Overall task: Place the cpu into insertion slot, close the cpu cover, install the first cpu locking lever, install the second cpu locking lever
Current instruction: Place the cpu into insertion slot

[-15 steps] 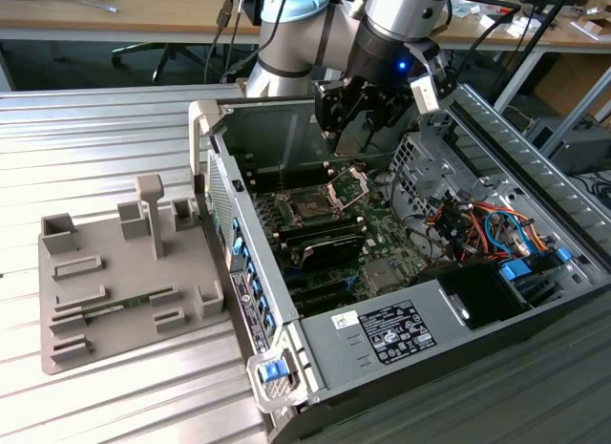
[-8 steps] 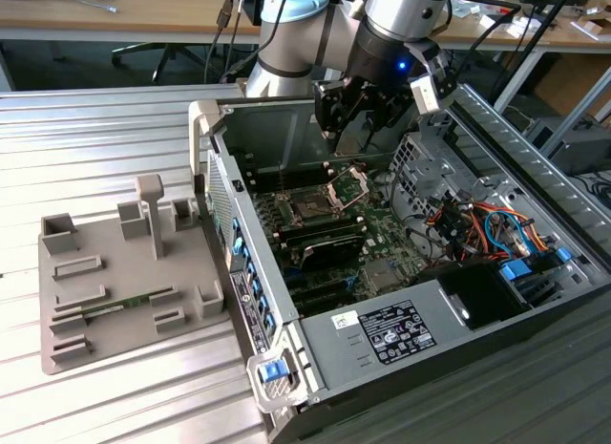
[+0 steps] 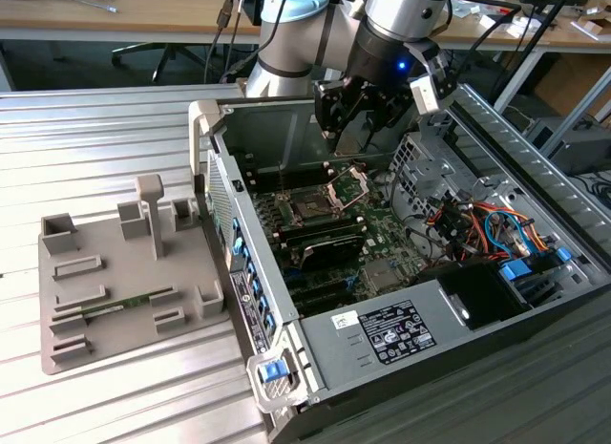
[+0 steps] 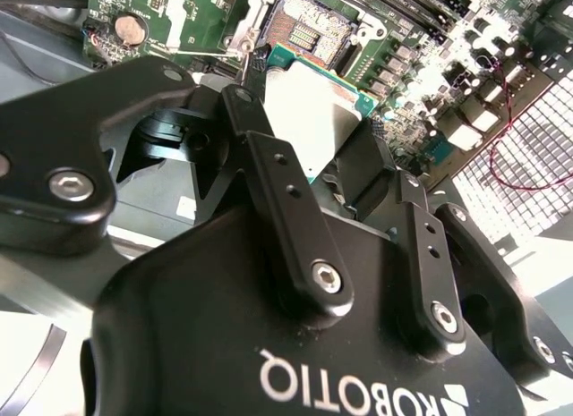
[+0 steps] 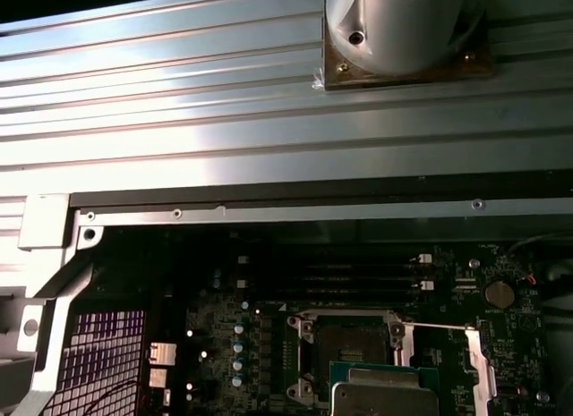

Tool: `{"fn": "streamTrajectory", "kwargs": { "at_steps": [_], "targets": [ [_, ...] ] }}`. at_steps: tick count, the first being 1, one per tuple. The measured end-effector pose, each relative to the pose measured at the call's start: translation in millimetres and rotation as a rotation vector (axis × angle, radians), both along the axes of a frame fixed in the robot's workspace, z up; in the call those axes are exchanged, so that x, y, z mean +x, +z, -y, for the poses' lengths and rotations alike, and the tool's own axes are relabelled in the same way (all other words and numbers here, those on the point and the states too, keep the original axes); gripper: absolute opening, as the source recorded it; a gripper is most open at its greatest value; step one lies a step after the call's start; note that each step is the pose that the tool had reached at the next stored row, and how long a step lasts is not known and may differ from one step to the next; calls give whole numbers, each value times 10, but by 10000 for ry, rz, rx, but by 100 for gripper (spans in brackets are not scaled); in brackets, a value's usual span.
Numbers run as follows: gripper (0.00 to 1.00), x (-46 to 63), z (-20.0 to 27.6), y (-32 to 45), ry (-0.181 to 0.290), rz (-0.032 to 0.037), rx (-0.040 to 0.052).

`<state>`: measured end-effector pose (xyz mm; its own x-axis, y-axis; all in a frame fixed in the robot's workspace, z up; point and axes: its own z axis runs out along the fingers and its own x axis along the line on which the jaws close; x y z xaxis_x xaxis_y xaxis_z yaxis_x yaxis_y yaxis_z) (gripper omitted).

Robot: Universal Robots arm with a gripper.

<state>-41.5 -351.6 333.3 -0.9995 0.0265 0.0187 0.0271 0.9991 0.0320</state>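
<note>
The arm (image 3: pixel 296 33) bends down at the wrist, so the end effector (image 3: pixel 361 121) points downward, its fingers (image 4: pixel 277 192) clamped on the cpu (image 4: pixel 313 112) from two sides.

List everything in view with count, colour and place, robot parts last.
cpu: one, silvery top with a green edge, between the gripper's fingers above the motherboard.
insertion slot: one, dark, empty, on the motherboard.
cpu cover: one, silvery, raised open beside the slot.
motherboard: one, green, inside the case.
memory slots: several, black, side by side near the slot.
coin battery: one, silvery, on the motherboard.
cables: several, red, orange and blue, at the exterior view's right of the case.
computer case: one, grey, open, on the table.
fixture tray: one, grey, at the exterior view's left of the case.
table: one, silvery, ribbed.
gripper: one, black, shut on the cpu.
arm: one, silver and light blue, over the case.
</note>
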Motion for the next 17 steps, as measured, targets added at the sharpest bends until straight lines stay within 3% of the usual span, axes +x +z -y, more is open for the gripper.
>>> {"fn": "streamTrajectory", "kwargs": {
  "at_steps": [17],
  "targets": [
    [54,0,0,-1,-408,0,0]
  ]
}}
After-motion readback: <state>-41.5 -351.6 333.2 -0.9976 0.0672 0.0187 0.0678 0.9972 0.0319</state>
